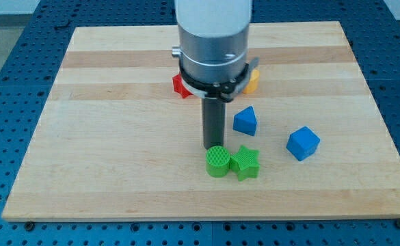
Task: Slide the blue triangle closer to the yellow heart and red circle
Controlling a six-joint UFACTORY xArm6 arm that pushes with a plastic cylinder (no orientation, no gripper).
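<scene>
The blue triangle [245,121] lies right of centre on the wooden board. My tip [211,147] stands to its left, apart from it, just behind the green round block [217,162]. The arm's body hides most of two blocks further up the view. A red block [179,85] shows at the arm's left edge. A yellow block [252,81] shows at its right edge. Their shapes cannot be made out.
A green star [245,162] touches the green round block on its right. A blue cube [303,143] lies to the right of the triangle. The board's edges [206,217] border a blue perforated table.
</scene>
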